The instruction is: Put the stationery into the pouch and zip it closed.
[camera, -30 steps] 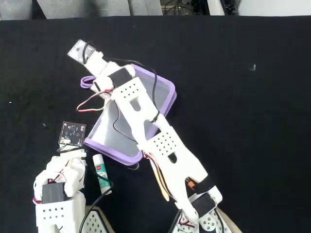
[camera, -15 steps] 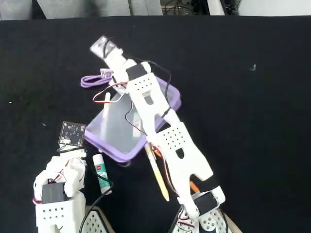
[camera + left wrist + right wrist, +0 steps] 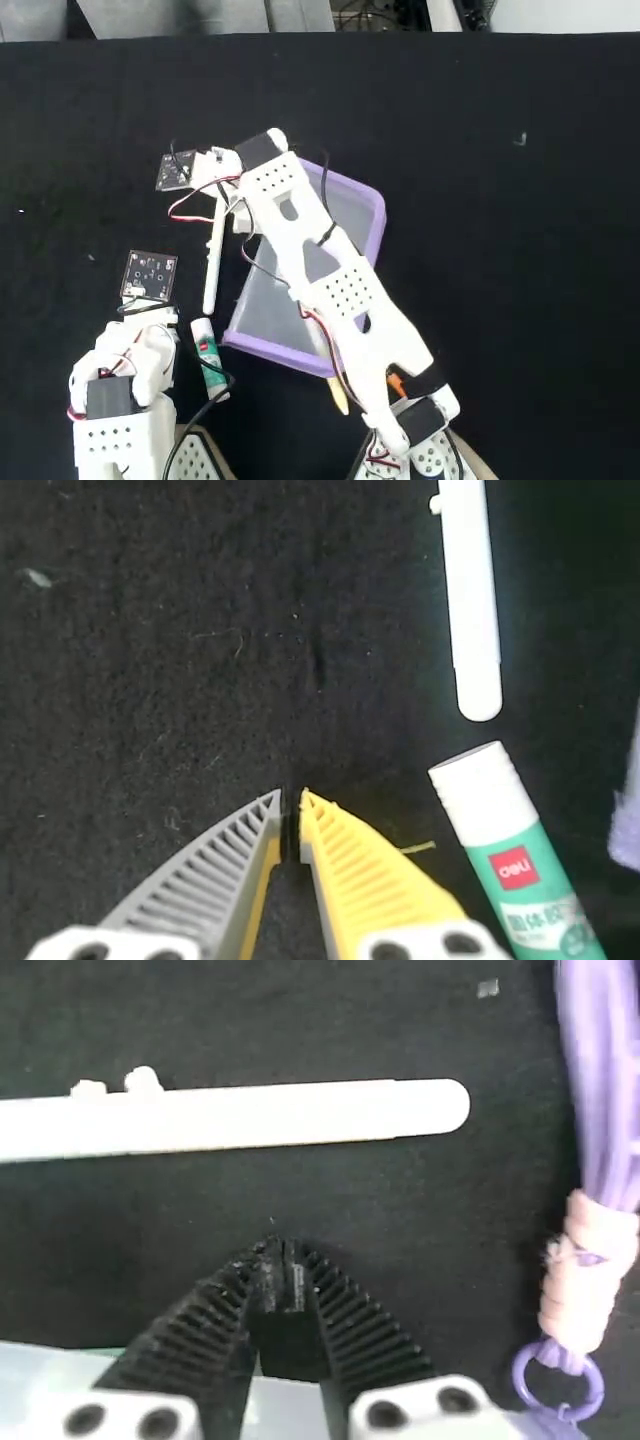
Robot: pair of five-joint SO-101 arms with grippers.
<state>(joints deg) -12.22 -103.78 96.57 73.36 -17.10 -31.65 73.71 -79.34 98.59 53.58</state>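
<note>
- Your right gripper point(image 3: 275, 1252) sits pinched together, empty, beside the white pen point(image 3: 250, 1115) near the pouch point(image 3: 377, 218).
- Your left gripper point(image 3: 290, 802) is closed too, near the glue stick point(image 3: 505, 850).

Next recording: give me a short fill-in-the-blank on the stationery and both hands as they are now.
The pouch has a ___ border.
The glue stick wears a ___ label.
The white pen lies on the ___ table.
The left hand and right hand are both ___.
Missing: purple, green, black, shut.
</note>
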